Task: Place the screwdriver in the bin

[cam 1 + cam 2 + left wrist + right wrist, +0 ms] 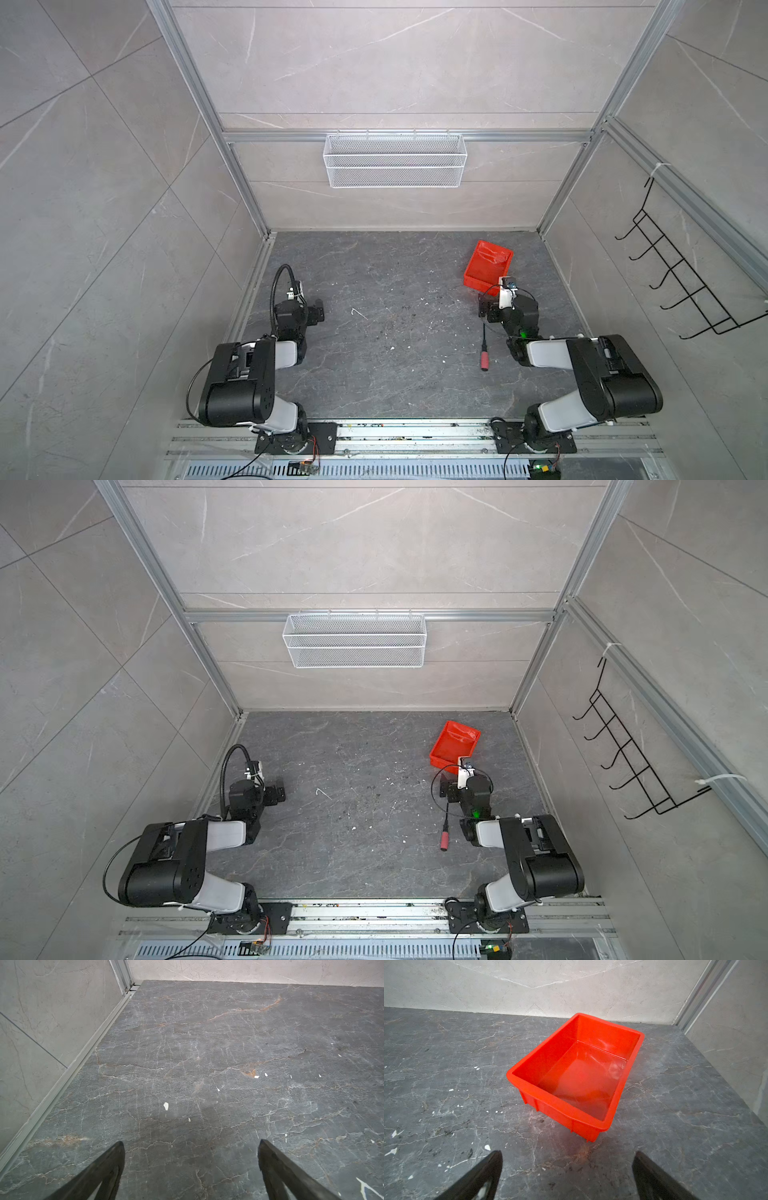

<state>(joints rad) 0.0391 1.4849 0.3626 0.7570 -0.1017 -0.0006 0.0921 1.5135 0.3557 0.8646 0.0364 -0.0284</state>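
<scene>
The screwdriver [484, 360] [444, 840], with a red handle and a thin dark shaft, lies on the dark stone floor right of centre in both top views. Its shaft points toward the back. The bin [482, 270] [451, 748] [583, 1080], a red open tray, stands empty behind it near the back right. My right gripper [494, 305] [568, 1154] is open just short of the bin's near corner, with the screwdriver nearer the front edge and left of the forearm. My left gripper [309, 309] [191, 1142] is open over bare floor at the left. Neither wrist view shows the screwdriver.
A white wire-mesh basket [395, 160] hangs on the back wall. A black wire hook rack [685, 282] is fixed to the right wall. Walls with aluminium posts close in three sides, and both arm bases sit on a rail [415, 434] at the front edge.
</scene>
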